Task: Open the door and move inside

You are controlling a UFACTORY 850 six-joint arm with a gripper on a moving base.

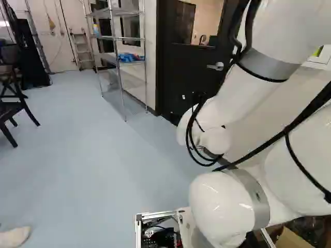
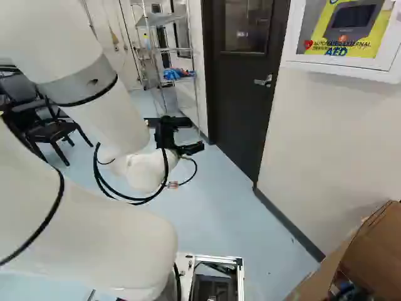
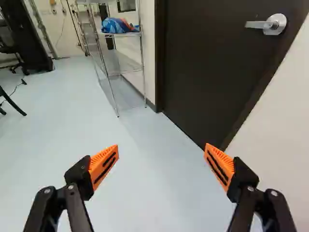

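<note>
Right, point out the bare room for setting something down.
The floor is bare between the chair and the wire rack, and before the shut door. The open gripper has nothing between its fingers. It is crowded at the right of the right base view, where a cardboard box stands by the wall.

Flat dark door (image 3: 207, 72): smooth, matt. Silver metal lever handle (image 3: 274, 24): shiny. Tall silver metal rack (image 3: 110, 89): shiny. Flat blue floor (image 1: 93, 155): smooth, soft shine. Brown cardboard box (image 2: 379, 251): dull. Round white arm (image 1: 220, 204): smooth, glossy. 2 orange wedge pads (image 3: 104, 164): ridged.
</note>
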